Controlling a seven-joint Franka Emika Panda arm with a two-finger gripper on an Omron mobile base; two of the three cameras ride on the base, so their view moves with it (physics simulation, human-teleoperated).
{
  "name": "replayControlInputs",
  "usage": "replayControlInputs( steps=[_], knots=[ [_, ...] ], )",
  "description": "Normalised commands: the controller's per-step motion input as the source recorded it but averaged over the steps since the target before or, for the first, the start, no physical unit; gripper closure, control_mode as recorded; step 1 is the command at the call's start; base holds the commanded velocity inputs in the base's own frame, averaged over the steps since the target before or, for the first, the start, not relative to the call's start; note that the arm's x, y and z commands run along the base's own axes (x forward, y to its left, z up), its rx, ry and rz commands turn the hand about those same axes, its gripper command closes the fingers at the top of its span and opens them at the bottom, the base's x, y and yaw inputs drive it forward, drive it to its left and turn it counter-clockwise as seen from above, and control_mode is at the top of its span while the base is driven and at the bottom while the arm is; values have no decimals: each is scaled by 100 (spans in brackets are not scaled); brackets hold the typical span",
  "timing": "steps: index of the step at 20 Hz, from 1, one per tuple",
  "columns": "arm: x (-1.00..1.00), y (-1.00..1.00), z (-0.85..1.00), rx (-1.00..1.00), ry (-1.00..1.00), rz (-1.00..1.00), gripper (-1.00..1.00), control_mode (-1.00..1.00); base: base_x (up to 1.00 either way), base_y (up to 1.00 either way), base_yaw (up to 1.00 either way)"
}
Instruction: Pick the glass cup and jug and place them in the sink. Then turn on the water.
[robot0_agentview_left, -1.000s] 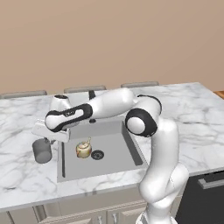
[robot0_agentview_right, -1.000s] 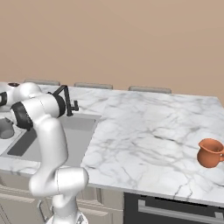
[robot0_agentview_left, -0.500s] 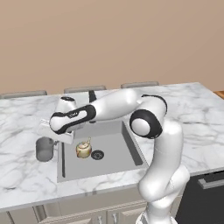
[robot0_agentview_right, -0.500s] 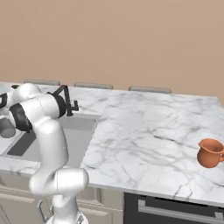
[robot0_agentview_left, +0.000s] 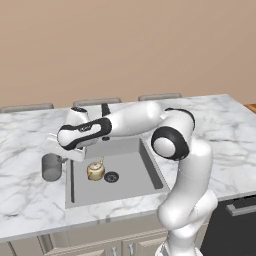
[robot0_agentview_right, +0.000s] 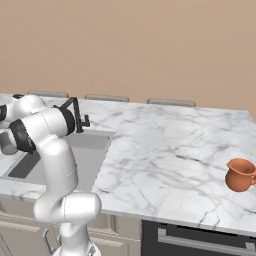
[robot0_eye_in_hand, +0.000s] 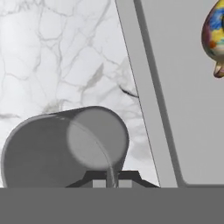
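Holding up glass cup beside sink: pincer.

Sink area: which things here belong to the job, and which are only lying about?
For the job: glass cup, jug, sink, black tap, gripper.
Lying about: small golden teapot in the sink.
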Motion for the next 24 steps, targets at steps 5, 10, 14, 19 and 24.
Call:
replayControlInputs(
  steps=[5,10,14,19,24],
  knots=[
    [-44,-48,9,0,0,0,100,-100,0,0,0],
    [-63,-73,22,0,0,-1,100,-100,0,0,0],
    [-55,-85,15,0,-2,-2,100,-100,0,0,0],
    [-14,-75,1,-3,-7,-3,100,-100,0,0,0],
    [3,-15,-32,-11,-15,0,100,-100,0,0,0]
  ],
)
